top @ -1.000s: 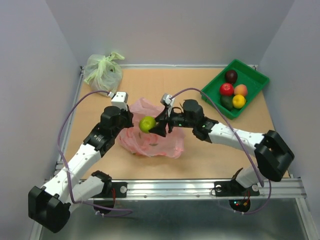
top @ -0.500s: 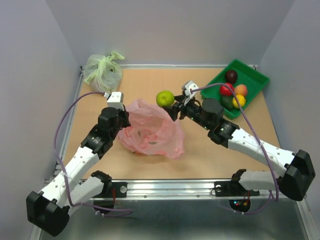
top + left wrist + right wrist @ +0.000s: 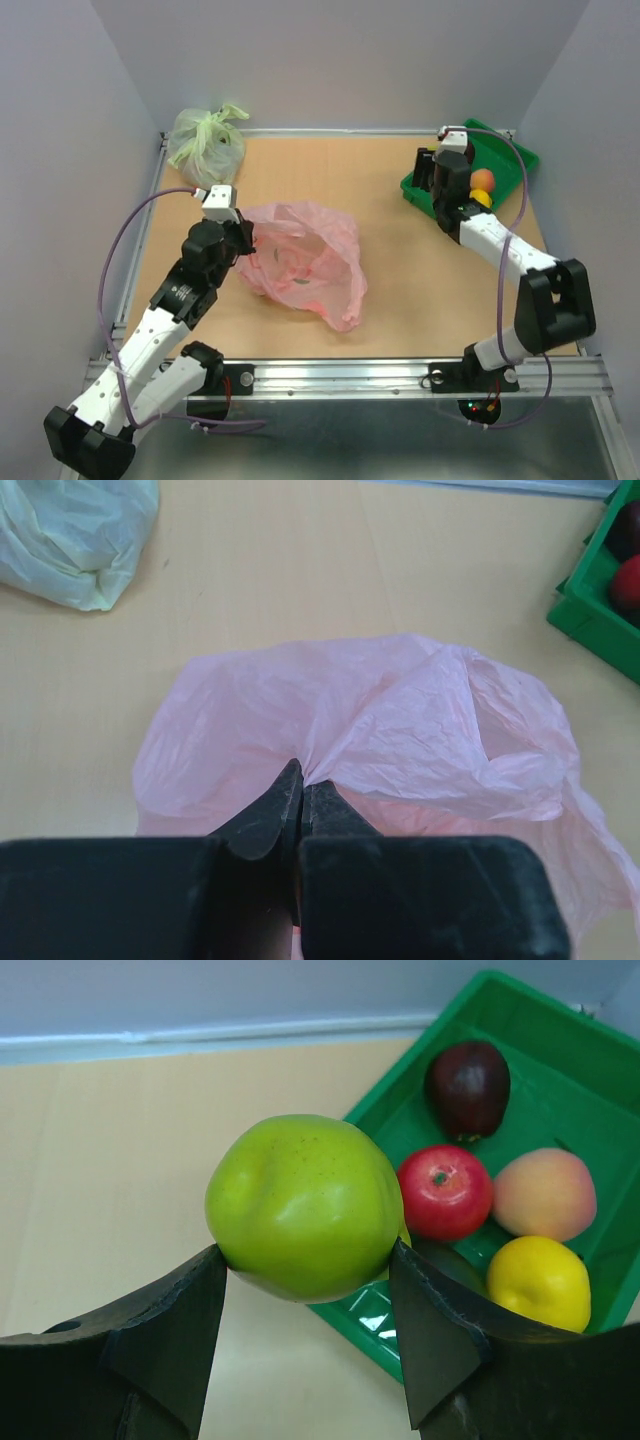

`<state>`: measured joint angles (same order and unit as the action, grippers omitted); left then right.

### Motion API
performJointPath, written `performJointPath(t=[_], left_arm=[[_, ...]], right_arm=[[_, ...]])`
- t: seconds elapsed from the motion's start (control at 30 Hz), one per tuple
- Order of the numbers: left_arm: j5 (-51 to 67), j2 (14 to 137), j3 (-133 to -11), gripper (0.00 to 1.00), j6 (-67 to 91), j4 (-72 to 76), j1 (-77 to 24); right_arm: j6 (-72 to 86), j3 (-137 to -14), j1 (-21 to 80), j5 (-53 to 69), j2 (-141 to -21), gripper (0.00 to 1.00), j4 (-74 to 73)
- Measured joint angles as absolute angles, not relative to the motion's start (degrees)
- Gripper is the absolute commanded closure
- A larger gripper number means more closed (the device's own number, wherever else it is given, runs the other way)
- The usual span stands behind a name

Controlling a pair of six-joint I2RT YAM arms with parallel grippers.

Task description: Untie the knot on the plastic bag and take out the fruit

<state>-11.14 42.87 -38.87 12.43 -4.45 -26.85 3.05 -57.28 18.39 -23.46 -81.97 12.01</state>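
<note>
**Apple at the tray, bag pinched: what each camera hides**

From above, the right gripper (image 3: 428, 175) hangs over the near-left corner of the green tray (image 3: 505, 165), and its own body covers whatever it carries. Only orange and yellow slivers of fruit show past the arm. The right wrist view fills this in: the right gripper (image 3: 307, 1260) has its two fingers spread around a green apple (image 3: 305, 1205), one pressing each side. Beyond it lies the green tray (image 3: 560, 1050) with a dark purple fruit (image 3: 468, 1085), a red one (image 3: 444, 1190), a peach one (image 3: 545, 1193) and a yellow one (image 3: 540, 1280). A darker fruit is mostly hidden behind the right finger.

The left gripper (image 3: 245, 238) sits at the left edge of the pink plastic bag (image 3: 305, 262), which lies slumped mid-table (image 3: 400, 280). The grip cannot be judged from above. The left wrist view shows the left gripper (image 3: 303, 785) with its fingers pressed together on a gathered fold of the pink plastic bag (image 3: 380, 720). The bag's lower part is cut off behind the gripper body.

From above the bag's mouth seems to gape, though the crinkled film makes its contents hard to read.

A pale green bag (image 3: 205, 140) sits at the far-left corner and is cropped in the left wrist view (image 3: 70, 530).
</note>
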Motion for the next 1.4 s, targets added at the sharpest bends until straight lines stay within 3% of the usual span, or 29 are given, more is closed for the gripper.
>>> performJointPath(t=[0.3, 0.37, 0.47, 0.5, 0.53, 0.6, 0.8, 1.03, 1.2, 1.27, 1.3, 1.4], left_arm=[[-10.20, 39.55, -37.82, 1.00, 11.66, -3.05, -26.85], [-10.07, 39.46, -37.82, 1.00, 11.57, -2.85, -26.81], [-10.11, 39.29, -37.82, 1.00, 11.40, -2.83, -26.59], [-10.24, 39.24, -37.82, 1.00, 11.38, -2.81, -26.55], [-10.66, 39.09, -37.82, 1.00, 11.40, -2.81, -26.52], [-11.27, 38.76, -37.82, 1.00, 11.42, -2.83, -26.50], [-16.58, 37.60, -37.82, 1.00, 12.47, -2.83, -25.54], [-24.23, 37.82, -37.82, 1.00, 14.96, -5.26, -23.07], [-28.14, 36.53, -37.82, 0.78, 17.37, -7.68, -22.70], [-29.30, 35.00, -37.82, 0.57, 18.44, -8.36, -22.70], [-29.65, 34.30, -37.82, 0.42, 18.50, -8.64, -22.70], [-30.70, 31.51, -37.85, 0.21, 19.49, -9.74, -22.68]], right_arm=[[10.02, -61.73, 8.25, -17.19, -100.38, 0.99, 12.03], [11.29, -62.61, 7.70, -16.21, -102.91, 0.83, 12.03], [12.32, -63.61, 7.62, -16.27, -105.10, 0.45, 12.45], [12.86, -64.05, 7.62, -17.02, -105.25, 0.23, 12.45], [13.30, -64.16, 7.62, -17.37, -105.25, 0.08, 12.47], [14.24, -64.31, 7.62, -18.26, -105.23, 0.00, 12.43], [14.61, -63.35, 7.57, -19.05, -99.35, 0.00, 10.94], [15.55, -58.30, 7.57, -15.27, -77.45, 0.00, 10.57], [16.84, -55.27, 7.57, -12.14, -62.67, 0.00, 9.45], [16.95, -54.06, 7.57, -11.31, -57.63, 0.00, 7.60], [16.97, -53.39, 7.57, -10.81, -54.22, 0.00, 6.15], [16.93, -52.34, 7.57, -10.07, -48.16, 0.00, 3.49]])
